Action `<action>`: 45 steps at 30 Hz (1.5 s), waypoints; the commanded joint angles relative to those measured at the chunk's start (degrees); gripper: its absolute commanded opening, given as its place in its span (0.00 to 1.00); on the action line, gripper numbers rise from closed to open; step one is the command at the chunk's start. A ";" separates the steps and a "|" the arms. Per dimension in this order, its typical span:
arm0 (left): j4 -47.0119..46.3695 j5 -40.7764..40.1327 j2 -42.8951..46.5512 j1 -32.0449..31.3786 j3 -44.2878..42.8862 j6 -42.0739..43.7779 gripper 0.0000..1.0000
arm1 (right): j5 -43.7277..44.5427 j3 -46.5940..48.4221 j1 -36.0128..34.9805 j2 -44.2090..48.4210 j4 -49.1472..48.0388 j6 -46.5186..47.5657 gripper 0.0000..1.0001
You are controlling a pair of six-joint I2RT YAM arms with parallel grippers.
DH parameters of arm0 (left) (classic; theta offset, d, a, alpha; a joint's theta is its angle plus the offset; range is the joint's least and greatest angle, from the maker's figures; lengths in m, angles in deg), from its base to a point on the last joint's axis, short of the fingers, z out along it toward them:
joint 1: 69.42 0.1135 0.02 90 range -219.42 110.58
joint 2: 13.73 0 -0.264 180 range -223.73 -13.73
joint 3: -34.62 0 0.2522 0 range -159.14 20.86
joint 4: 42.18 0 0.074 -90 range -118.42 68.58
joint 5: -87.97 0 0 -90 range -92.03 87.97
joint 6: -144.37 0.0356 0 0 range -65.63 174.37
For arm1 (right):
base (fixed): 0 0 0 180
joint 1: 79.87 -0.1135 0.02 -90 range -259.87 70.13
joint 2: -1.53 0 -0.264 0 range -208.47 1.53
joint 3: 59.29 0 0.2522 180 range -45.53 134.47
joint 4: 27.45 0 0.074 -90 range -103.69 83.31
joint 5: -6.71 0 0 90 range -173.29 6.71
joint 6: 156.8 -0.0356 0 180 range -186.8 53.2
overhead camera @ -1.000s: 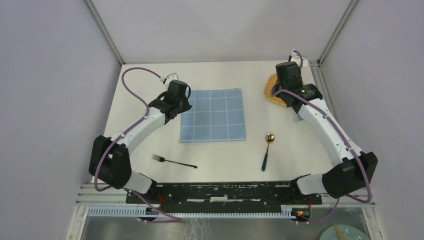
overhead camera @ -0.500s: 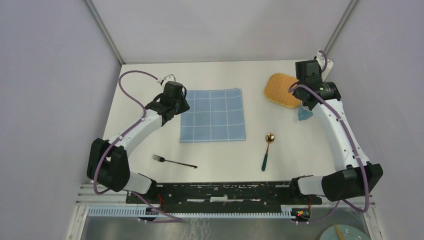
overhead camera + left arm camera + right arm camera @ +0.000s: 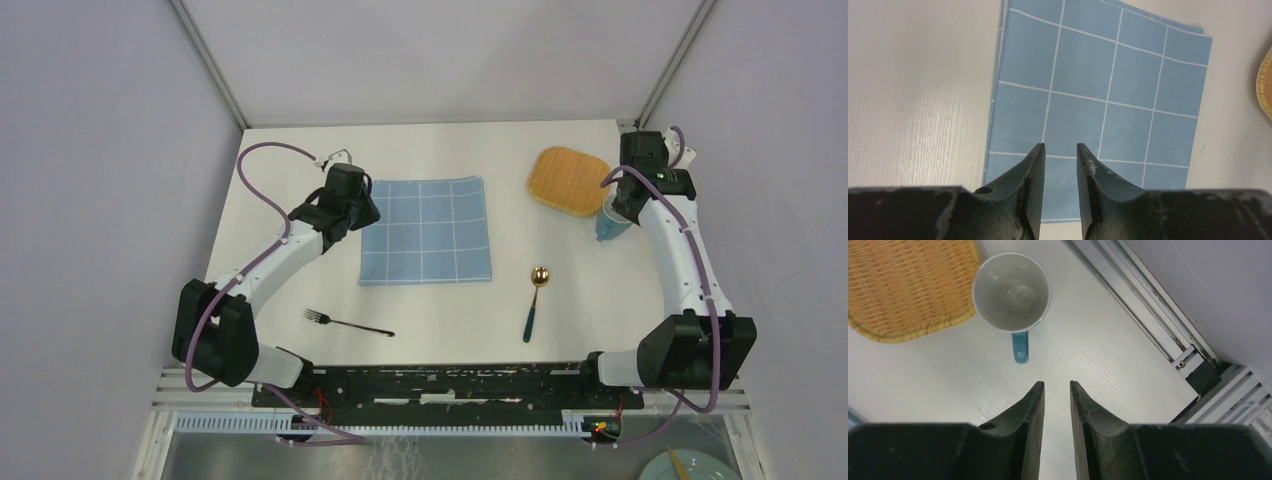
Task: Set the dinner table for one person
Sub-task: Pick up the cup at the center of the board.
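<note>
The white dinner table carries a blue checked cloth, spread flat left of centre. My left gripper hovers over the cloth's left part, open by a narrow gap with nothing in it. A round wicker mat lies at the back right, and a blue mug stands upright just beside it. My right gripper hangs open and empty above bare table, short of the mug, whose handle points toward the jaws. A gold spoon and a dark fork lie near the front.
The aluminium frame rail runs close along the table's right edge beside the right gripper. Grey walls enclose the back and both sides. The wicker mat's edge shows at the far right of the left wrist view. A pale plate sits below the table's front right.
The right arm has swung rightward from above the wicker mat to the table's right edge by the mug, its jaws narrowing a little. The left gripper opened slightly and stayed over the cloth.
</note>
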 commanded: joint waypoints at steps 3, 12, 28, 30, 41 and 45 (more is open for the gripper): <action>-2.15 1.47 1.91 0.25 0.18 2.21 0.36 | -3.10 -2.79 5.26 -0.43 -1.41 -0.75 0.31; -2.59 2.13 1.47 0.29 0.36 2.04 0.36 | -6.66 -3.95 7.56 -4.75 -6.35 -0.27 0.33; -2.75 1.71 0.55 0.33 0.40 1.95 0.36 | -4.43 -4.48 9.65 -8.19 -10.98 -1.60 0.38; -2.76 1.61 0.55 0.26 0.36 1.95 0.36 | -4.51 -5.49 10.04 -7.65 -12.00 -2.22 0.45; -2.71 1.66 -0.17 0.38 -0.26 2.36 0.37 | -5.60 -7.89 12.82 -7.72 -15.30 -3.51 0.54; -2.63 1.48 -0.24 0.32 -0.34 2.47 0.37 | -6.46 -7.79 12.98 -8.43 -16.24 -3.56 0.54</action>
